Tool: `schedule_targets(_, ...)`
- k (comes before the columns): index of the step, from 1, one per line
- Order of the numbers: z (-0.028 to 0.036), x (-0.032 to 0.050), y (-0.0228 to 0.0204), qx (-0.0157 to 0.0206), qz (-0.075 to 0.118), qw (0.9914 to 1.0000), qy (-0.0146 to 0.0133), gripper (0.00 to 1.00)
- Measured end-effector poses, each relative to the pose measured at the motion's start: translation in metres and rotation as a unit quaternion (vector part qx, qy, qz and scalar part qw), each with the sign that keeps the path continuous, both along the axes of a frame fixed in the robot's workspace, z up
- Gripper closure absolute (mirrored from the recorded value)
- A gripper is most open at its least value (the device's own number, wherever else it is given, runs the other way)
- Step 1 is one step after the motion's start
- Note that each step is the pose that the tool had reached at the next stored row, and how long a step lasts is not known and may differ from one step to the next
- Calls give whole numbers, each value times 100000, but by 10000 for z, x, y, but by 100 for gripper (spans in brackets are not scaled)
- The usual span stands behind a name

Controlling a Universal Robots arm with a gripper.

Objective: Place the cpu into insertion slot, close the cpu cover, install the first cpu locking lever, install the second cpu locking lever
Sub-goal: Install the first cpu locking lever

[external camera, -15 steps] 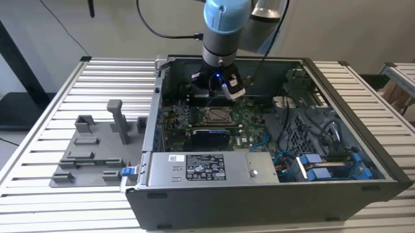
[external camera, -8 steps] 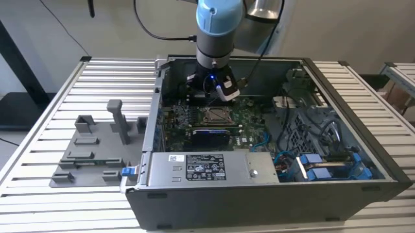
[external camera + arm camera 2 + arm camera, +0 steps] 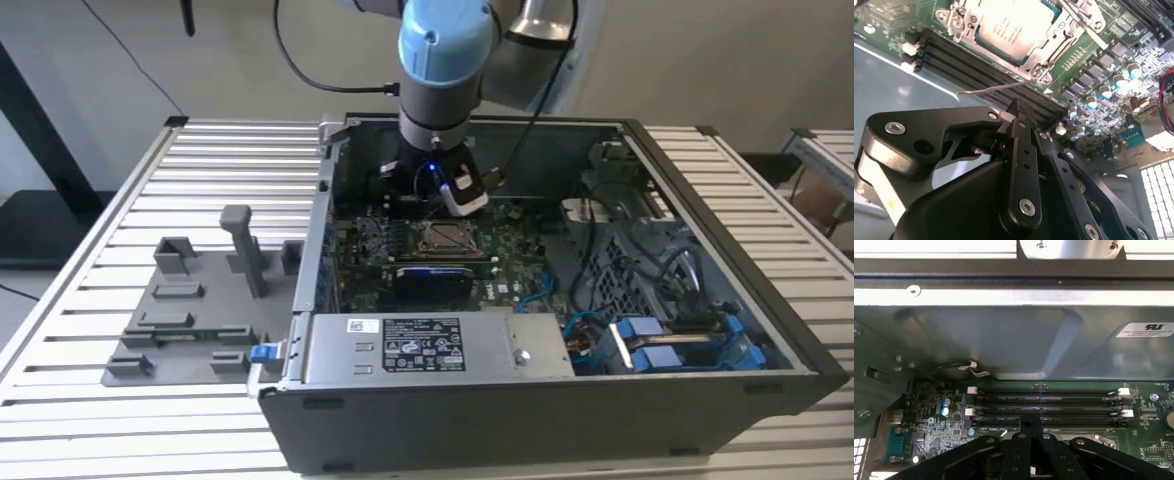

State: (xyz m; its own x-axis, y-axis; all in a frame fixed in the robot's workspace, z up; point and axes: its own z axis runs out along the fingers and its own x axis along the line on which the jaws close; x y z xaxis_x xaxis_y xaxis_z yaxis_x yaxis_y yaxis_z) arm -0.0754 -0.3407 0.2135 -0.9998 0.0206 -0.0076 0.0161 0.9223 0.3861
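One cpu (image 3: 1014,25), flat and square with a silver-grey top, lies just beside the memory slots (image 3: 984,67) under one dark-silver cpu cover (image 3: 1051,44) framing its edges. My gripper (image 3: 1016,107) hangs over those slots, jaws drawn together, where one thin wire lever (image 3: 989,89) crosses them. The cpu's far edge is cut off in the second wrist view.

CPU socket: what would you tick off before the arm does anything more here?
1. cpu seated in the socket: ok.
2. cpu cover down around it: ok, as far as the second wrist view shows.
3. Wire locking lever latched: not ok, it sticks out free over the memory slots.
4. Other lever latched: cannot tell.
5. Tool close to the free lever: ok; touching it: cannot tell.
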Motion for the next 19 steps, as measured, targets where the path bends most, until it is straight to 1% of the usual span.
schedule_targets(4,-62,-42,-7,-30,77,100000,-16,89)
schedule_targets(8,-101,-44,-41,-69,82,100000,-21,89)
schedule_targets(11,-139,-44,-45,-84,77,100000,-97,89)
schedule_targets(15,-163,-36,-45,-88,87,100000,-110,89)
schedule_targets(19,-173,-11,-46,-96,78,100000,-101,89)
